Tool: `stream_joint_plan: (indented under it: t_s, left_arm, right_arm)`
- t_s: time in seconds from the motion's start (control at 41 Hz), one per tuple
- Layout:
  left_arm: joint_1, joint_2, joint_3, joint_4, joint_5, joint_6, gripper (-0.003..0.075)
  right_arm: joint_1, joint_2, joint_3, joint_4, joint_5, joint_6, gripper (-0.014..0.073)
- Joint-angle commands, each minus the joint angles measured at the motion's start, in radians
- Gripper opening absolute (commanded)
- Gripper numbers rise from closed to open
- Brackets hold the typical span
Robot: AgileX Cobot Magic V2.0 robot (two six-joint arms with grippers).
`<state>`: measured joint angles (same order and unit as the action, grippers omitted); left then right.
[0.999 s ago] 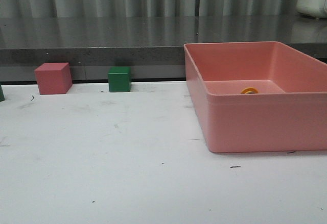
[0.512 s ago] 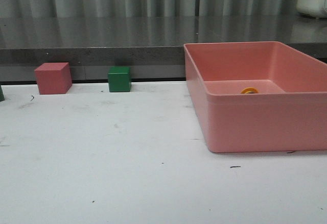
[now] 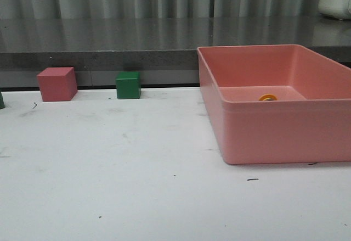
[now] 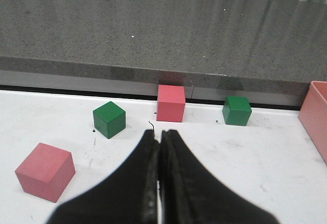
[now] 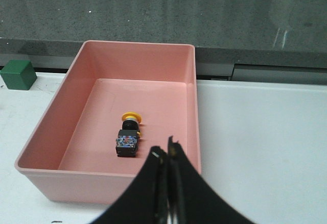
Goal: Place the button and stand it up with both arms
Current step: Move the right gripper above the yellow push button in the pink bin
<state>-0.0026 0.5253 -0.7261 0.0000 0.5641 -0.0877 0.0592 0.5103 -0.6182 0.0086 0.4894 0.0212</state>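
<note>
**Button lies in the pink bin, both grippers shut and empty**

From where I stand, the button (image 5: 129, 135) is lying on its side on the floor of the pink bin (image 3: 274, 134), cap pointing toward the far wall and the square base toward the near one. In the front view only a sliver of its yellow-orange cap (image 3: 267, 97) peeks over the bin's near wall. Nothing else is in the bin with it.

The right gripper (image 5: 167, 155) is held high and back on the near side of the bin, well away from the button. Its two black prongs are pressed together with just a thin seam between them, and they grip nothing.

The left gripper (image 4: 160, 138) is off over the open table (image 3: 120, 186), its prongs likewise closed tip to tip and holding nothing. Beyond it, against the dark ledge (image 4: 153, 35), stand a pink cube (image 4: 170, 103) and a green cube (image 4: 236, 110), a little apart. A second green cube (image 4: 109, 119) sits nearer on the table, turned at an angle, and a second pink cube (image 4: 45, 171) sits closer still, out to the side. None of the cubes touch each other or the gripper.
</note>
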Motion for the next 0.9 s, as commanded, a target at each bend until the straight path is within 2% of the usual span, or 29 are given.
stream_joint_plan:
  t_s: [0.0, 0.073, 0.097, 0.146, 0.219, 0.877]
  left_arm:
    - [0.001, 0.011, -0.033, 0.026, -0.072, -0.006, 0.015]
    - [0.001, 0.011, -0.033, 0.052, -0.068, -0.006, 0.0335]
    - [0.001, 0.011, -0.033, 0.052, -0.068, -0.006, 0.0426]
    - [0.001, 0.011, -0.033, 0.05, -0.068, -0.006, 0.0526]
    - [0.001, 0.011, -0.033, 0.038, -0.068, -0.006, 0.0589]
    - [0.001, 0.011, -0.033, 0.038, -0.068, -0.006, 0.0583]
  right_arm:
    - [0.0, 0.008, -0.033, -0.034, -0.089, -0.01, 0.0176]
    - [0.0, 0.008, -0.033, -0.052, -0.088, -0.01, 0.0388]
    - [0.0, 0.008, -0.033, -0.053, -0.089, -0.01, 0.044]
    - [0.0, 0.008, -0.033, -0.053, -0.09, -0.01, 0.054]
    - [0.0, 0.008, -0.033, -0.053, -0.09, -0.01, 0.0622]
    - [0.0, 0.016, -0.037, -0.038, -0.099, -0.01, 0.0635]
